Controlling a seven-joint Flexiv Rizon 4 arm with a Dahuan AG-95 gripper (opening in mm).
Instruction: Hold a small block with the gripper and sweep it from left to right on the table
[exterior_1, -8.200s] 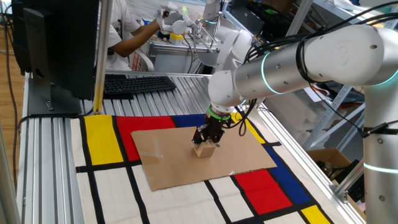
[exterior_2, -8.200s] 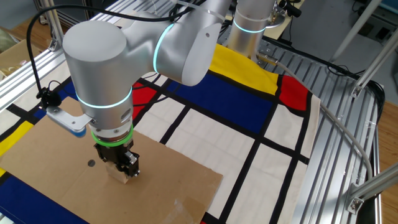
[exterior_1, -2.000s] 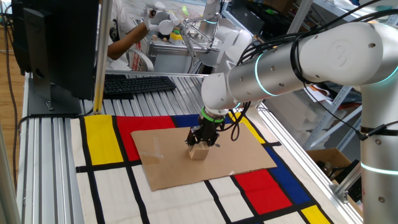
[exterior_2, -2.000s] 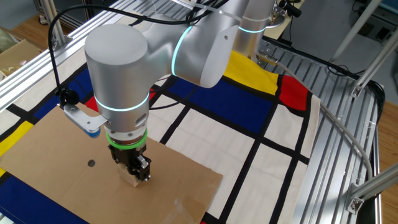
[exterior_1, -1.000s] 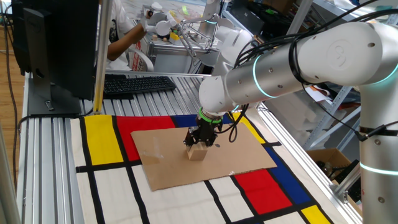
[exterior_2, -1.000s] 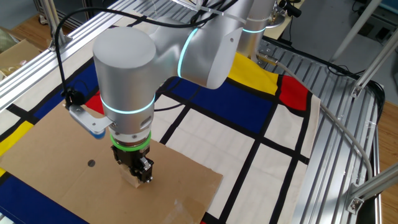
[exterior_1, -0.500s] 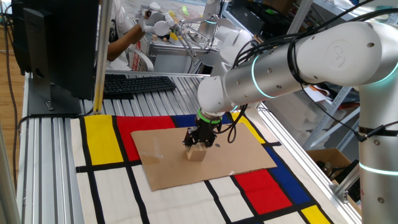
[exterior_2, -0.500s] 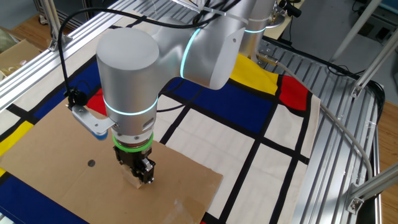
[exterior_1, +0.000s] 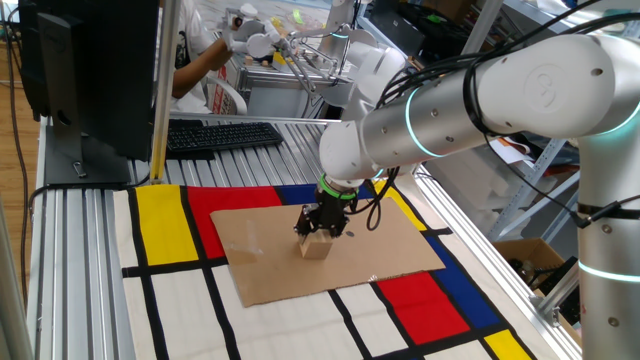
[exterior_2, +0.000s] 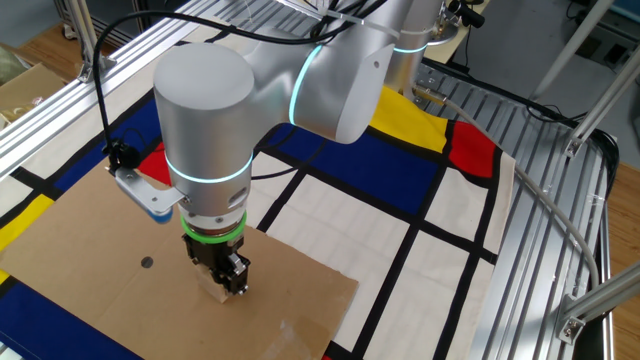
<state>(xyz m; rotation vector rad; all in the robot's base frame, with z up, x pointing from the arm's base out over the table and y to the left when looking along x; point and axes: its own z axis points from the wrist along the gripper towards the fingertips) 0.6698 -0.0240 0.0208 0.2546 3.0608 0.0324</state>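
Observation:
The small tan wooden block (exterior_1: 316, 247) rests on the brown cardboard sheet (exterior_1: 260, 265) of the table. My black gripper (exterior_1: 319, 228) with the green ring points straight down and is shut on the block's top. In the other fixed view the gripper (exterior_2: 224, 276) covers most of the block (exterior_2: 213, 291), which shows only as a pale edge on the cardboard (exterior_2: 90, 290). The block sits near the middle of the sheet.
The coloured mat (exterior_1: 165, 225) lies under the cardboard on the slatted aluminium frame (exterior_1: 75, 270). A black keyboard (exterior_1: 222, 134) and a monitor (exterior_1: 90, 70) stand at the back left. A person (exterior_1: 205, 55) works behind the table. A cable (exterior_2: 545, 215) runs along the frame's right side.
Over the last seconds the gripper has slid the block a little to the left across the cardboard in the first fixed view. In the last half second nothing visibly moved.

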